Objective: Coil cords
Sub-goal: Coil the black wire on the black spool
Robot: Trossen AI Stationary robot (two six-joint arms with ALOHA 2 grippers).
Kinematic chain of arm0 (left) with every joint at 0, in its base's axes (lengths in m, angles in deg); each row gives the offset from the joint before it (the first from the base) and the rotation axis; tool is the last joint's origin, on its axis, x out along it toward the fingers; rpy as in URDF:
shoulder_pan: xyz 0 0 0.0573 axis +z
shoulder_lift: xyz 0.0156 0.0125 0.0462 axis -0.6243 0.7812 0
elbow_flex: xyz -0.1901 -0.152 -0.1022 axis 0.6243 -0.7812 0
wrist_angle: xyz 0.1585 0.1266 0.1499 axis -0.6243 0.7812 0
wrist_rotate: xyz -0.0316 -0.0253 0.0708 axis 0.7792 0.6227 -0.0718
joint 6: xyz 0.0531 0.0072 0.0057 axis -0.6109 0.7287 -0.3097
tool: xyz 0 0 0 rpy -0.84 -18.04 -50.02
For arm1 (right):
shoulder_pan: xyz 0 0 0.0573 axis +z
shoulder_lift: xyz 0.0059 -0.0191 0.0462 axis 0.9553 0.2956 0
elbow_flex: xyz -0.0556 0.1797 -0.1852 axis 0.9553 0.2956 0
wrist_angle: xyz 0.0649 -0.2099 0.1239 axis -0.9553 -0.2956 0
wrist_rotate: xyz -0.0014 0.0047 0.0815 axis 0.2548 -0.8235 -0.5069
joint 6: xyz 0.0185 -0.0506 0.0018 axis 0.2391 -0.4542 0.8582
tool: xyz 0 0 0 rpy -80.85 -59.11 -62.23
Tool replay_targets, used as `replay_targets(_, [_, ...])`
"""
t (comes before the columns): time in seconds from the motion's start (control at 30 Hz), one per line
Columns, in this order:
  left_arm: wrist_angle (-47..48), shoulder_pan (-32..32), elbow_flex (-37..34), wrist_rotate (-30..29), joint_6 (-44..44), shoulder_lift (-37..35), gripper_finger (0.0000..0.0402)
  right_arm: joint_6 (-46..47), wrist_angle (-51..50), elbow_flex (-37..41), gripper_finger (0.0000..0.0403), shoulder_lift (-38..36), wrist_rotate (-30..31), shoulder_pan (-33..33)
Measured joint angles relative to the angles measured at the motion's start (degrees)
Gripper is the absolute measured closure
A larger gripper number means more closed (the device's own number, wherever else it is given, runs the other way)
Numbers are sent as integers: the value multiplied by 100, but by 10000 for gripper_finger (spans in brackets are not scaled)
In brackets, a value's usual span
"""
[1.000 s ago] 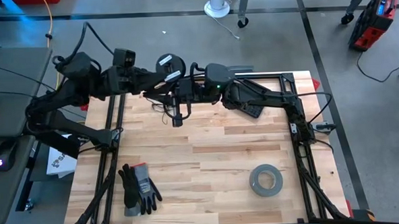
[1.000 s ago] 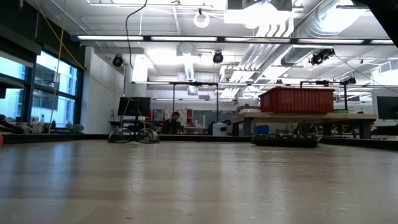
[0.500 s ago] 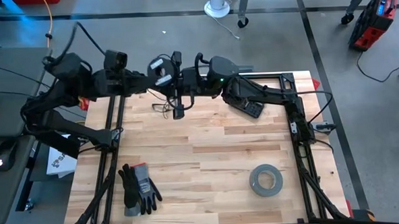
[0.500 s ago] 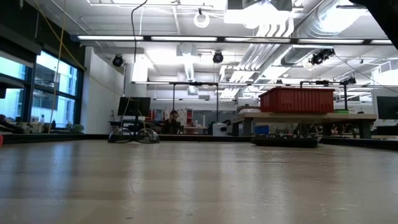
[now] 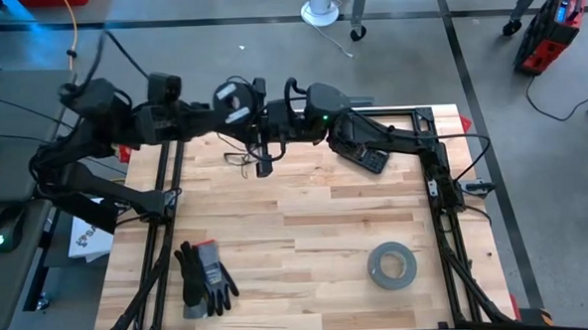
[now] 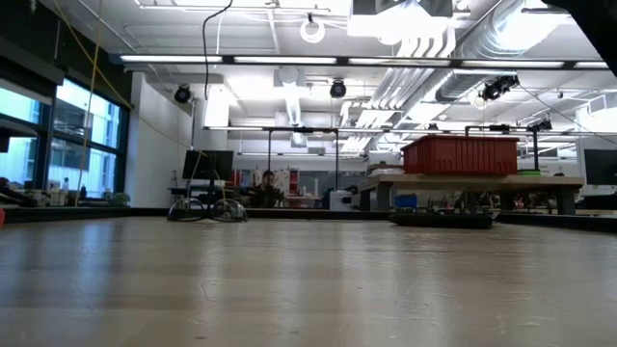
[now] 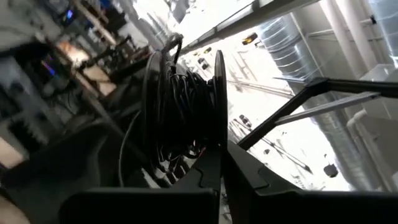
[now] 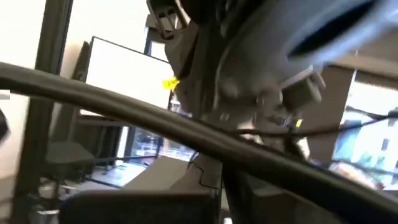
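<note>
Two dark arms meet high over the far edge of the wooden table. The left gripper is pinched shut on the small round black spool. In the left wrist view the spool stands on its edge, its two flat round sides facing sideways, with thin dark cord wound in the groove between them. The right gripper is closed too, just beside the spool. A thin dark line crosses its wrist view; it may be the cord, but that is hard to tell. A loose bit of cord hangs toward the table below them.
</note>
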Motion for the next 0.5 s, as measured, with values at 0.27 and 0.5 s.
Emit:
replay_targets(0.27, [704, 0, 2, -452, -841, -498, 401, 816, -1091, 0, 402, -33, -129, 42])
replay_targets(0.5, [1406, 2, 2, -365, -1649, -667, 401, 2246, -2002, 0, 353, -37, -229, 39])
